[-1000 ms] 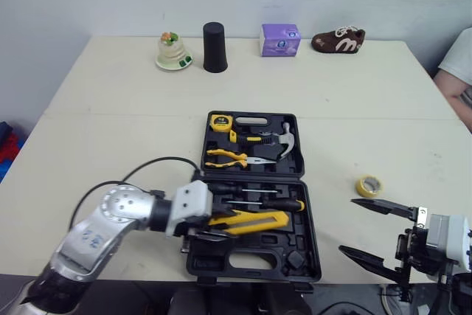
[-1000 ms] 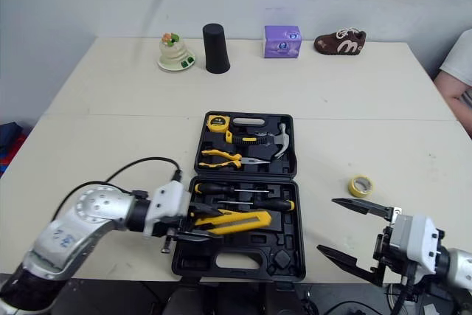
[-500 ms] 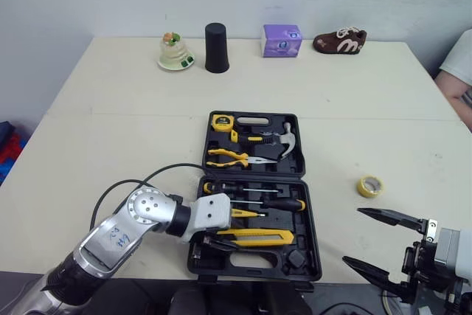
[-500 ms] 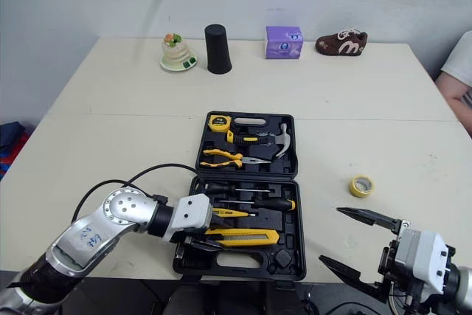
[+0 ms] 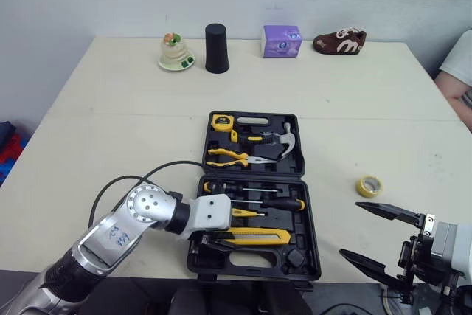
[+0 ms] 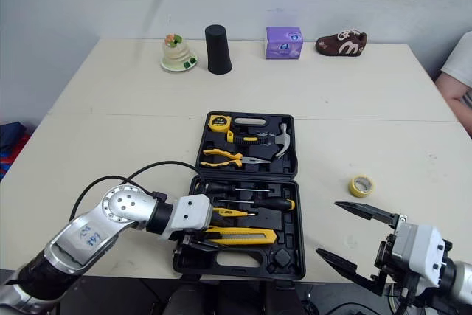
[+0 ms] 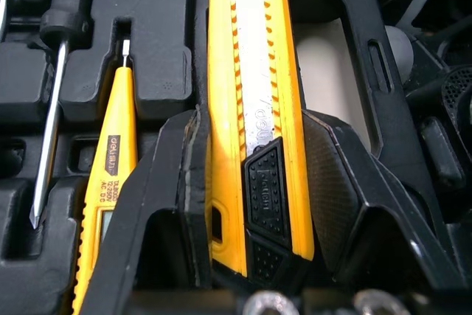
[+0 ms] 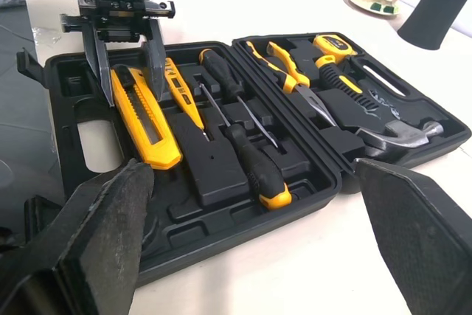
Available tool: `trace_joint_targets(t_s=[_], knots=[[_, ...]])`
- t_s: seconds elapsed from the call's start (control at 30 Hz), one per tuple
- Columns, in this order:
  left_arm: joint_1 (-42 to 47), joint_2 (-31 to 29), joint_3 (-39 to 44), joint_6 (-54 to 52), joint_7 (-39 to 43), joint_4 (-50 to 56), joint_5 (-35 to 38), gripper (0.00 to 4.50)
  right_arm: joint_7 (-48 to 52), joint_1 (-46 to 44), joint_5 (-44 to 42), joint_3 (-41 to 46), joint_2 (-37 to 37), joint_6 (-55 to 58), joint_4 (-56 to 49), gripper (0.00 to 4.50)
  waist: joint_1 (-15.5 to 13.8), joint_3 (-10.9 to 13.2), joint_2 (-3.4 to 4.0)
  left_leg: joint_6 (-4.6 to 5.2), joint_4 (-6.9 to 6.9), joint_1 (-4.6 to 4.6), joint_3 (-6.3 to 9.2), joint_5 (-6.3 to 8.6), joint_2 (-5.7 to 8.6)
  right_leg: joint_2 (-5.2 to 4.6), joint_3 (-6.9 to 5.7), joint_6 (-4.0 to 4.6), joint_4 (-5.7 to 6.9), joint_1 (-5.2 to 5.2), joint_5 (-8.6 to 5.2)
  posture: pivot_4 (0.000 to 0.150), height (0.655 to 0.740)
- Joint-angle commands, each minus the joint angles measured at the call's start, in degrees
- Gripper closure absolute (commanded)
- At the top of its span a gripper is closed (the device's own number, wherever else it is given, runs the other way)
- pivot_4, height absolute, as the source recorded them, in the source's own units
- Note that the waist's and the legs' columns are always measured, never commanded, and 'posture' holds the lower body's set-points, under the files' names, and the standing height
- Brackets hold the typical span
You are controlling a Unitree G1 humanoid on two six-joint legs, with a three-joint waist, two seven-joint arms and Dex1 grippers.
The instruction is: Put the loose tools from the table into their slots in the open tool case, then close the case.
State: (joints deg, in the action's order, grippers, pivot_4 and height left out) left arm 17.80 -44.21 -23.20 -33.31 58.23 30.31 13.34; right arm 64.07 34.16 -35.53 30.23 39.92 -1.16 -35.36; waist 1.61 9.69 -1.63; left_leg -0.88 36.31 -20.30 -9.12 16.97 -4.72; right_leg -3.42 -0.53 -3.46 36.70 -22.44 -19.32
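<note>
Utility knife (image 5: pixel 254 237), yellow with a black grip, lying flat in its long slot in the near half of the open tool case (image 5: pixel 311 252), between the tester pen (image 5: pixel 243 212) and the carry-handle cutout. Clasped at its butt end by the left gripper (image 7: pixel 254 119), both black fingers (image 7: pixel 169 182) pressed to its sides and partly open. Held by the end, probably, to leave the long body free to seat in the recess; letting go judged the step not yet done. Right gripper (image 5: pixel 350 230) spread wide and holding nothing, raised above the table at the near edge, to the right of the case. Likely parked there to stay clear of the left arm and near the one tool loose on the table, a yellow roll of tape (image 5: pixel 369 186) lying flat, apart from the case. Case opened flat, lid half away from the robot, with every slot facing up and within reach. Count in the lid half: one tape measure (image 5: pixel 220 121), one hammer (image 5: pixel 286 138), one pair of pliers (image 5: pixel 228 157). Count in the near half: two screwdrivers (image 5: pixel 284 204), one tester pen, one knife. Along the far edge of the table, well apart from the work: one small cake ornament (image 5: pixel 173 53), one black cup (image 5: pixel 216 48), one purple box (image 5: pixel 282 40), one small brown shoe (image 5: pixel 338 41). At the right edge, part of a person's sleeve (image 5: pixel 459 60).
</note>
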Motion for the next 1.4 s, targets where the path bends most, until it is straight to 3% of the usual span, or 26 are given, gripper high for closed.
trace_joint_targets(t_s=[0.03, 0.07, 0.27, 0.4, 0.5, 0.53, 0.7, 0.73, 0.77, 0.9, 1.07, 1.23, 1.4], knots=[[0.6, 1.1, 0.5, 3.8, 1.2, -0.6, 0.1, 0.64, -0.5, -0.3, -0.3, -0.2, -0.3, -0.1, -1.6, 0.00, -0.1, 0.0, 0.00, 0.00, 0.00, -0.01, 0.01, 0.00, 0.00, 0.00, 0.00, 0.00, 0.01, -0.01, 0.00, 0.150, 0.7400], [0.7, 1.5, 1.1, 5.1, 1.6, -1.0, 0.7, 0.21, -0.6, -0.4, -0.3, -0.3, -0.2, -0.1, -1.5, 0.00, -0.1, 0.0, 0.00, 0.00, 0.01, -0.02, 0.02, 0.00, 0.00, 0.00, -0.01, 0.00, 0.01, 0.00, 0.00, 0.150, 0.7400], [0.4, 3.1, 5.5, 14.7, 5.1, -4.3, 3.5, 0.21, -0.8, -1.0, -0.1, -0.6, 0.0, -0.1, -1.1, 0.00, -0.1, 0.0, 0.00, 0.00, 0.00, -0.04, 0.02, 0.00, 0.01, -0.01, -0.02, 0.00, 0.00, -0.01, 0.00, 0.150, 0.7400], [-1.1, 6.9, 10.3, 18.4, 7.9, -5.9, 11.1, 0.21, -0.7, -0.9, 0.2, -0.8, -0.2, -0.1, -0.7, 0.00, 0.0, 0.0, 0.00, 0.00, 0.03, -0.04, 0.05, -0.01, 0.01, -0.01, -0.05, -0.01, 0.05, 0.00, 0.00, 0.150, 0.7400], [-2.5, 7.2, 11.8, 18.8, 12.0, -6.0, 15.8, 1.03, -0.7, -0.9, 0.3, -0.9, -0.3, -0.2, -0.4, 0.00, 0.0, 0.0, 0.00, 0.00, 0.03, -0.04, 0.04, -0.01, 0.01, -0.01, -0.05, -0.02, 0.06, 0.00, 0.01, 0.150, 0.7400], [-2.8, 7.0, 12.0, 18.3, 12.5, -6.1, 16.4, 1.54, -0.6, -0.8, 0.4, -0.9, -0.4, -0.2, -0.3, 0.00, 0.0, 0.0, 0.00, 0.00, 0.03, -0.04, 0.03, -0.01, 0.01, 0.00, -0.05, -0.02, 0.06, -0.01, 0.01, 0.150, 0.7400], [-2.6, 6.6, 7.2, 24.5, 14.5, -12.4, 7.8, 3.70, -0.6, 0.3, 0.0, -0.4, -0.8, -0.1, -0.5, 0.00, 0.0, 0.0, 0.00, -0.04, 0.03, -0.02, 0.09, -0.08, 0.04, 0.01, -0.09, -0.02, 0.09, 0.00, 0.01, 0.150, 0.7400], [-2.5, 7.2, 6.1, 24.2, 13.3, -13.2, 6.2, 4.29, -0.7, 0.6, 0.0, -0.3, -0.9, -0.1, -0.5, 0.00, -0.1, 0.0, -0.01, -0.03, 0.04, -0.02, 0.09, -0.09, 0.05, 0.00, -0.08, -0.02, 0.09, 0.00, 0.01, 0.150, 0.7400], [-2.8, 7.8, 5.2, 23.6, 12.0, -13.7, 4.9, 4.44, -0.7, 0.9, 0.2, -0.3, -1.1, -0.3, -0.6, 0.00, -0.1, 0.0, -0.01, -0.01, 0.04, -0.03, 0.10, -0.09, 0.05, -0.01, -0.08, -0.02, 0.07, 0.01, 0.01, 0.150, 0.7400], [-3.8, 9.7, 3.3, 21.7, 8.4, -14.2, 2.2, 4.44, -1.0, 1.7, 0.9, -0.3, -1.5, -0.5, -0.6, 0.00, -0.1, 0.0, -0.02, 0.08, 0.04, -0.07, 0.10, -0.06, 0.09, -0.08, -0.06, -0.08, 0.03, 0.01, 0.04, 0.150, 0.7400], [-3.3, 7.9, -0.1, 19.8, 7.8, -16.5, -3.2, 4.44, -1.1, 2.9, 1.7, -0.5, -2.4, -1.0, -0.6, 0.00, 0.0, 0.0, -0.01, 0.03, -0.06, -0.04, 0.13, -0.05, 0.04, -0.04, -0.11, 0.01, 0.04, -0.01, -0.01, 0.150, 0.7400], [-2.9, 7.7, -1.4, 18.6, 9.1, -17.2, -2.8, 4.44, -1.3, 2.6, 2.1, -0.9, -2.7, -0.9, -0.4, 0.00, 0.0, -0.1, 0.04, 0.05, -0.04, 0.04, 0.14, -0.09, 0.04, -0.07, -0.12, 0.02, 0.05, 0.08, -0.01, 0.150, 0.7400], [-2.7, 6.2, -3.4, 15.1, 6.1, -18.4, -7.0, 4.44, -1.5, 2.7, 2.5, -1.0, -3.3, -1.2, -0.1, 0.00, 0.0, -0.2, 0.08, 0.09, -0.04, 0.08, 0.16, -0.11, 0.05, -0.08, -0.11, 0.02, 0.03, 0.13, -0.01, 0.150, 0.7400]])
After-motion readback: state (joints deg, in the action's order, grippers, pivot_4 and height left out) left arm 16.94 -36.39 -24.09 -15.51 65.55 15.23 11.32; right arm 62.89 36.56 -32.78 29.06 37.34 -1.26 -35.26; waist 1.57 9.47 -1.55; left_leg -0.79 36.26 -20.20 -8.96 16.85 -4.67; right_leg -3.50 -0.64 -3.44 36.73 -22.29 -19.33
